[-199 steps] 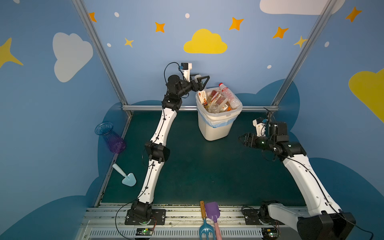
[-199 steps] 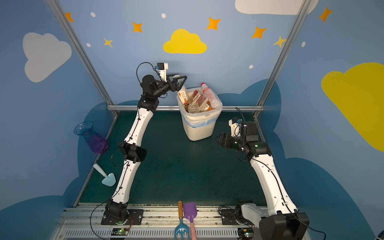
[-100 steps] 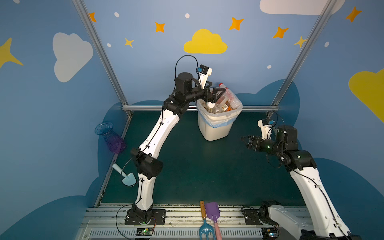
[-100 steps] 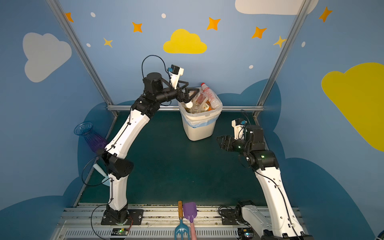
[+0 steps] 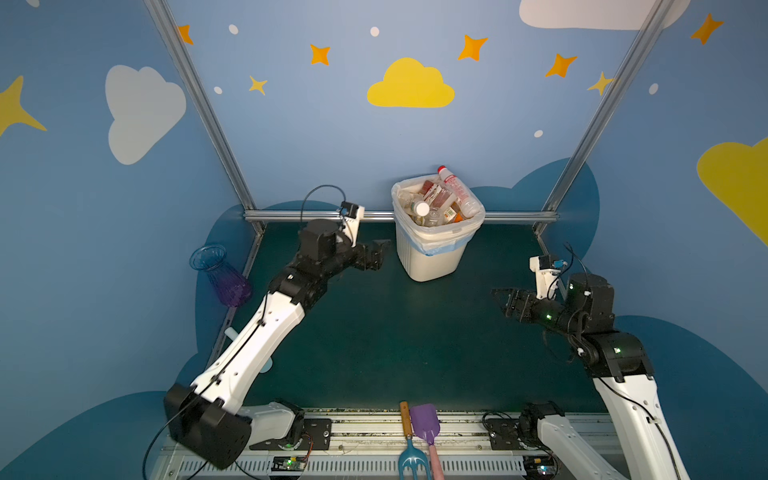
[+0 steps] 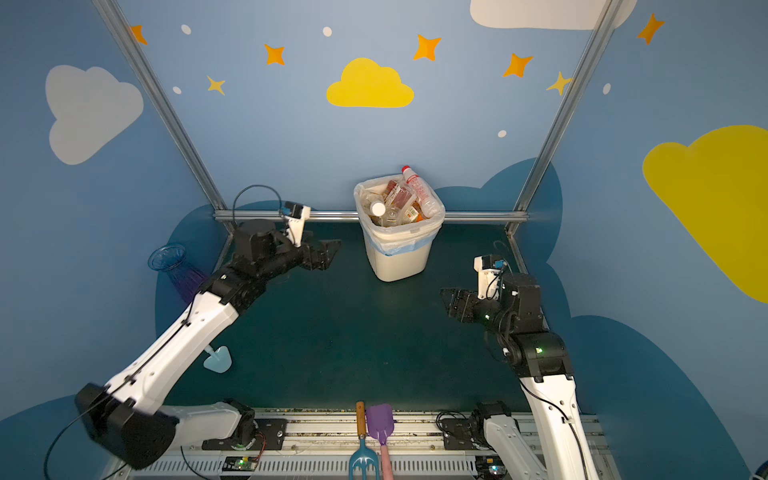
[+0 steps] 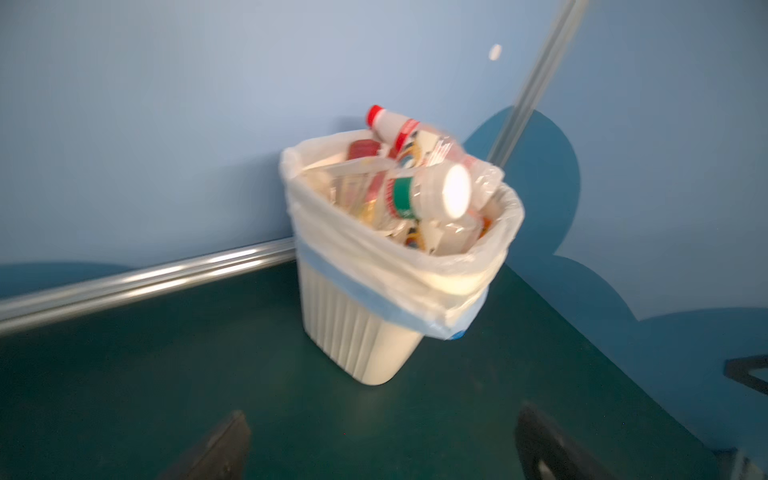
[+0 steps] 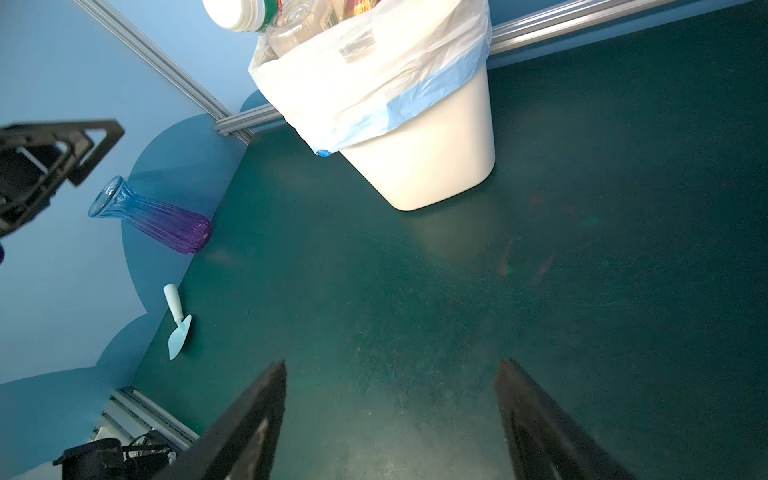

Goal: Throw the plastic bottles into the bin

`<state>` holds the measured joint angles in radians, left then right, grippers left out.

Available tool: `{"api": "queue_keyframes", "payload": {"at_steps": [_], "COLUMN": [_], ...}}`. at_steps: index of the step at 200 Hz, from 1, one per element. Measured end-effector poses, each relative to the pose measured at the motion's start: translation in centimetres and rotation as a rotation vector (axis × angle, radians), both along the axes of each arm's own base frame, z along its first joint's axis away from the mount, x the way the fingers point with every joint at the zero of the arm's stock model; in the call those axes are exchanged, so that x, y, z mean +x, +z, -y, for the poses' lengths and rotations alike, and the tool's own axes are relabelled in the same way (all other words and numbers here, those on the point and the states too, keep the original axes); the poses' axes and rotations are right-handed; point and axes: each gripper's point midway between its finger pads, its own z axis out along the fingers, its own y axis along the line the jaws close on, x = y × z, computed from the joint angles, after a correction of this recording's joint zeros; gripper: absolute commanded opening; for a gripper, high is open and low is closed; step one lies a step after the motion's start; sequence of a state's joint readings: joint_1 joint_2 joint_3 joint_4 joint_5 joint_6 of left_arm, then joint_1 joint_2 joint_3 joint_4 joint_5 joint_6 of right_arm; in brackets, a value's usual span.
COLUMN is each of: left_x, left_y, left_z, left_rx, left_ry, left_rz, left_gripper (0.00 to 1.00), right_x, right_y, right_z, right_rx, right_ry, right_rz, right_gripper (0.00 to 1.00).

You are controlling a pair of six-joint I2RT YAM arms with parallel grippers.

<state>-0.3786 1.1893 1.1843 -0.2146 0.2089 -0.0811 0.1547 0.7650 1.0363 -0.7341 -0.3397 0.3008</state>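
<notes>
Plastic bottles are heaped in the bin, which stands at the back edge of the green mat, just in front of the back rail. The heap tops the rim. A red-capped bottle pokes past the far side and a white-capped bottle lies on top. The lower bottles are hidden under the upper ones and the liner, so no count is possible. The left wrist view is smeared and its labels are unreadable. The right wrist view cuts off the bin's top. The left gripper hangs near the bin's left side, apart from it. Only its fingertips enter the wrist frame, spread wide with nothing between them. The right gripper hangs over the right of the mat, well apart from the bin. Its fingers are parted and empty. A wide stretch of bare mat lies between the two grippers and in front of the bin. A vase sits at the mat's left edge by the wall. A pale blue trowel lies near that same edge; in a top view the left arm hides most of it. A fork and a purple shovel lie across the front rail, their lower ends cut off by the frame.
</notes>
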Motion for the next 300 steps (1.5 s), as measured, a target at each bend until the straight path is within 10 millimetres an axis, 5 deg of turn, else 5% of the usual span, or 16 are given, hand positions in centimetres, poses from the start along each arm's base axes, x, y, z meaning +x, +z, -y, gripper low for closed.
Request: {"api": "queue_keyframes", "payload": {"at_steps": [20,50,93,171,225,300], "left_x": [-2.9,-6.5,-8.1,-6.3,-3.5,1.1], "left_y": [-1.9,-4.7,-11.2,-21.7,-24.1,-27.0], "left_z": [-4.0,-7.1,-11.7,-17.7,-22.1,-19.3], "left_rx": [-0.011,-0.023,-0.012,0.094,0.107,0.167], "left_ry": [0.118,0.225,0.441,0.743,0.859,0.636], "left_rz": [-0.013,-0.030,-0.124,-0.223,-0.172,-0.127], "left_gripper": [1.00,1.00,1.00,1.00,1.00,1.00], "right_x": [-0.5,-1.0,-1.6,-2.0,-0.6,1.1], "right_y": [-0.7,-2.4,-6.2,-16.4,-17.4,-18.1], "right_z": [0.1,0.0,-1.0,-2.6,-2.5,0.0], "right_rx": [0.013,0.035,0.041,-0.062,-0.093,-0.184], "right_ry": [-0.010,-0.020,0.011,0.071,0.068,-0.050], "right_rz": [-0.019,-0.070,-0.182,-0.429,-0.376,-0.299], "right_gripper": [0.84,0.88,0.88,0.90,0.90,0.90]}}
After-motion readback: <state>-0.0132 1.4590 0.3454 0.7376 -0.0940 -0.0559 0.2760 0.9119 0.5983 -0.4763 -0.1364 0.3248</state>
